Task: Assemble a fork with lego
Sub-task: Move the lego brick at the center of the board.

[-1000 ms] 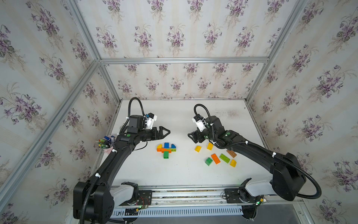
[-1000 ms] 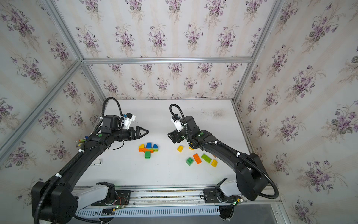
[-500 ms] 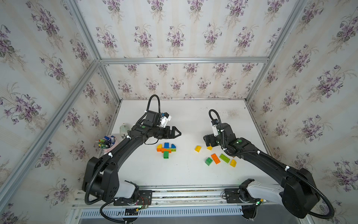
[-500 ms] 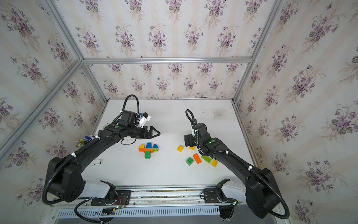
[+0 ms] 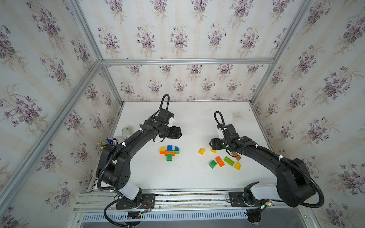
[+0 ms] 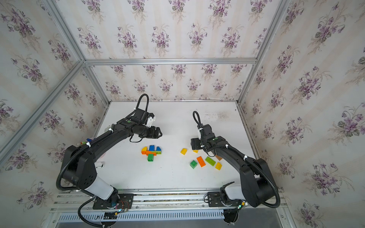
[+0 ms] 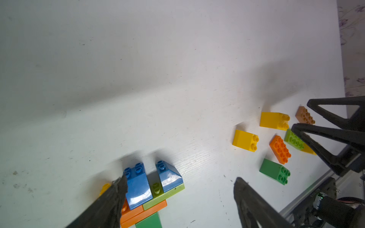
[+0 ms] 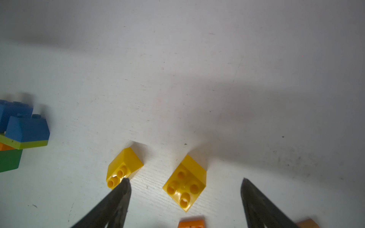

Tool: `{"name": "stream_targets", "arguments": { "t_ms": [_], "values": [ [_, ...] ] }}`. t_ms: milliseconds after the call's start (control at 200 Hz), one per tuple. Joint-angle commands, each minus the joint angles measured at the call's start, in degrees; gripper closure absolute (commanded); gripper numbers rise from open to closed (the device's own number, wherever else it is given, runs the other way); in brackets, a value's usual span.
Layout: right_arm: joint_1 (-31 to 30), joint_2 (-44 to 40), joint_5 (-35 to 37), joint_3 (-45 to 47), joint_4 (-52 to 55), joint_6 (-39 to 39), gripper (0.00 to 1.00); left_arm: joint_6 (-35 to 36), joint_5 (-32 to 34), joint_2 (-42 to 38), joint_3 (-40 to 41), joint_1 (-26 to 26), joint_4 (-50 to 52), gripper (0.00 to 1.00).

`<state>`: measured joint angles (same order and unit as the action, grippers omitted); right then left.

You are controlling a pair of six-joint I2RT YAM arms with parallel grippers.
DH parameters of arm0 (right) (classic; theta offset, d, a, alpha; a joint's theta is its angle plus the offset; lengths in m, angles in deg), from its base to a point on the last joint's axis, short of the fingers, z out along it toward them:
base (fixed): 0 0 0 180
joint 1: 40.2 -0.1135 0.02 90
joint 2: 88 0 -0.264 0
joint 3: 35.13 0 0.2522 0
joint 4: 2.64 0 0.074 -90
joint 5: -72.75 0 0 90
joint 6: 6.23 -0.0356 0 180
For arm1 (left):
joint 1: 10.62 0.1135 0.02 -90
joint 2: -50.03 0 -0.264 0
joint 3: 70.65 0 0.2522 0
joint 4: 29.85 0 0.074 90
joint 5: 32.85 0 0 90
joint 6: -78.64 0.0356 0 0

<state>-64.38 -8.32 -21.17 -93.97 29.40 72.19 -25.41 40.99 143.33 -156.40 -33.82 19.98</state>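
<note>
On the white tabletop point(image 5: 187, 177), the partly built cluster of studded plastic bricks point(image 5: 169, 151), two blue sloped pieces over lime, orange and dark green with a yellow one at its side, lies just before the left gripper point(image 7: 177, 189), whose dark jaws stand apart and hold nothing. The right gripper point(image 8: 185, 183) also hangs with jaws spread and empty over two loose yellow bricks, one point(image 8: 184, 182) between its fingers, the other point(image 8: 123, 167) beside one fingertip point(image 8: 124, 185). More loose bricks in orange point(image 5: 219, 161), lime point(image 5: 229, 161), dark green point(image 5: 212, 164), yellow point(image 5: 237, 166) and brown point(image 5: 236, 156) lie nearby beneath the right arm.
</note>
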Motion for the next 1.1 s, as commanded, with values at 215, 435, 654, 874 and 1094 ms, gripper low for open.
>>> {"name": "stream_targets", "arguments": {
  "t_ms": [215,435,654,874,1094],
  "values": [
    [0.0,4.4,-4.2,-1.6,2.8,-2.0,0.19,0.5,10.6,3.3,-2.2,-0.4,1.8,0.31],
    [-0.2,5.9,-4.3,-1.5,3.0,-1.7,0.20,0.0,12.1,5.6,-3.4,-0.3,2.3,0.62],
    [-0.8,7.9,-4.4,-1.8,2.2,-2.2,0.20,-0.2,12.5,4.6,-2.8,0.4,0.8,0.75],
    [-1.3,9.2,-4.1,-2.2,1.7,-2.5,0.21,-12.5,24.0,11.6,-12.4,0.5,14.5,1.00],
    [-1.4,9.8,-3.7,-2.8,1.7,-2.5,0.22,-17.1,25.2,10.4,-11.4,0.3,14.3,1.00]
  ]
}}
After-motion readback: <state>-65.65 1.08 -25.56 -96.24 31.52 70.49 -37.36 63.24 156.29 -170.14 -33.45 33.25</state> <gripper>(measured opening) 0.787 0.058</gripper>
